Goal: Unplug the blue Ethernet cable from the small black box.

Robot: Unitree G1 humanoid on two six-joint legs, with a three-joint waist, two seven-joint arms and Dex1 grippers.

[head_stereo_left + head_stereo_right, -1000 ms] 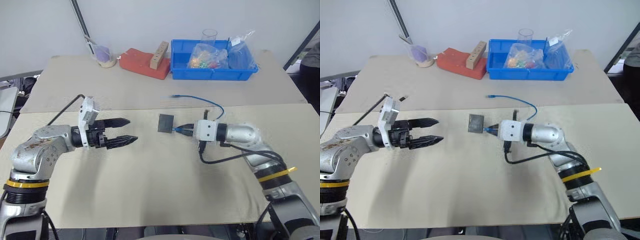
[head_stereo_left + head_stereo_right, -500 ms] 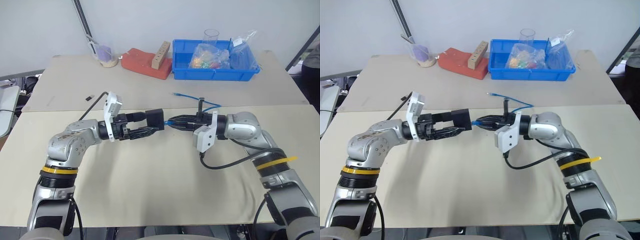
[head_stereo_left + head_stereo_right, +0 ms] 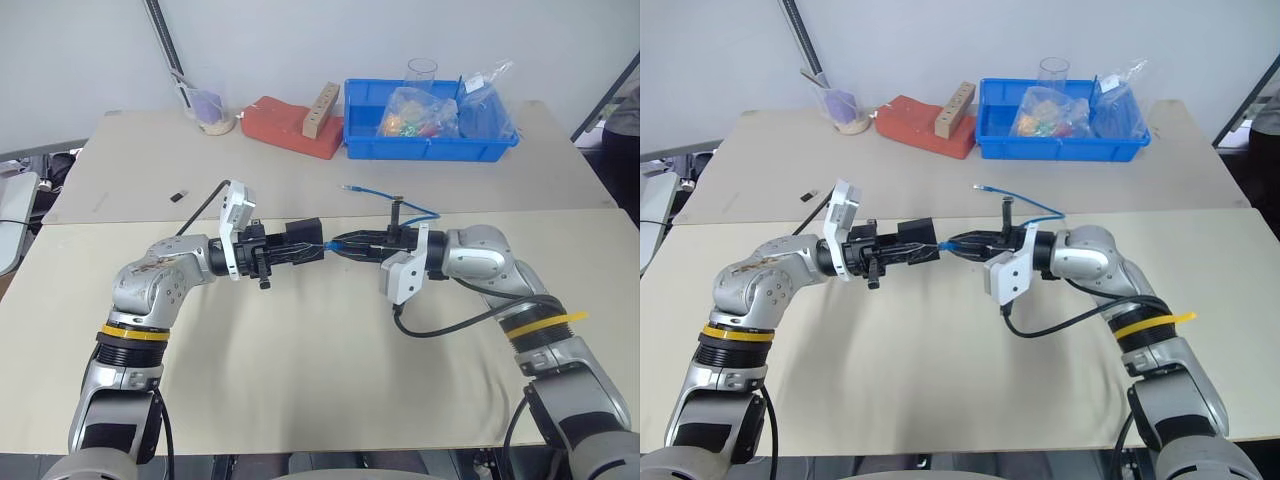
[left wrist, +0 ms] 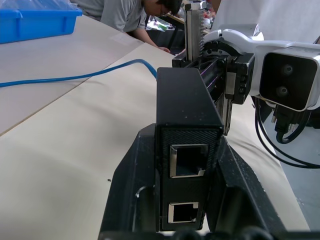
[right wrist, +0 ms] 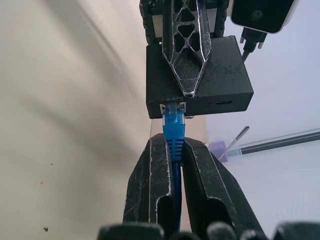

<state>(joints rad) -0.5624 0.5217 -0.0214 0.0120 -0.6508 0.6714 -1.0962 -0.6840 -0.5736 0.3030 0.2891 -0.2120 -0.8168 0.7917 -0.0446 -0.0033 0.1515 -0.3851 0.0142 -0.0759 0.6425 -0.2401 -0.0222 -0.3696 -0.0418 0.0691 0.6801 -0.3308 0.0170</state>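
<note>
Above the beige desk [image 3: 300,380], the small matte-black plastic box [image 4: 186,107] is being clamped by the left claw [image 3: 296,254]; the thin blue Ethernet cable [image 5: 174,137], still plugged in, is being pinched behind its plug by the right claw [image 5: 174,150]. If the latch is not being pressed, the boot could be slipped off or the box dragged loose.

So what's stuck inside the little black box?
The blue Ethernet cable's plug sits in a port on the small black box's edge, so its tip is hidden. The right gripper pinches the cable; the left gripper holds the box.
</note>
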